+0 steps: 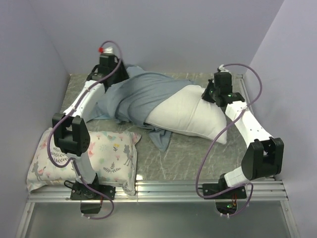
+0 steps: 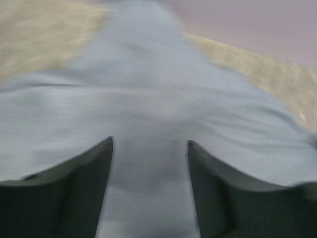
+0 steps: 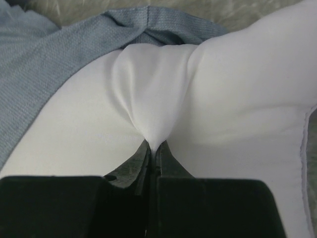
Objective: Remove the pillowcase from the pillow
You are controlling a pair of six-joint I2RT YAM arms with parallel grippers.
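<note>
The slate-blue pillowcase (image 1: 141,94) lies bunched across the middle of the table and still covers the left end of the plain white pillow (image 1: 190,116), whose right part lies bare. My left gripper (image 1: 113,69) is at the far left end of the pillowcase. In the blurred left wrist view its jaws (image 2: 149,146) stand partly apart, with a thick ridge of the blue cloth (image 2: 148,89) running between them. My right gripper (image 1: 210,93) is at the pillow's far right end. In the right wrist view it (image 3: 154,146) is shut on a pinch of the white pillow fabric (image 3: 148,84), with the pillowcase edge (image 3: 44,64) just behind.
A white pillow printed with flowers and deer (image 1: 106,156) lies at the near left beside the left arm's base. A metal rail (image 1: 198,188) runs along the table's near edge. Lilac walls close in the back and both sides.
</note>
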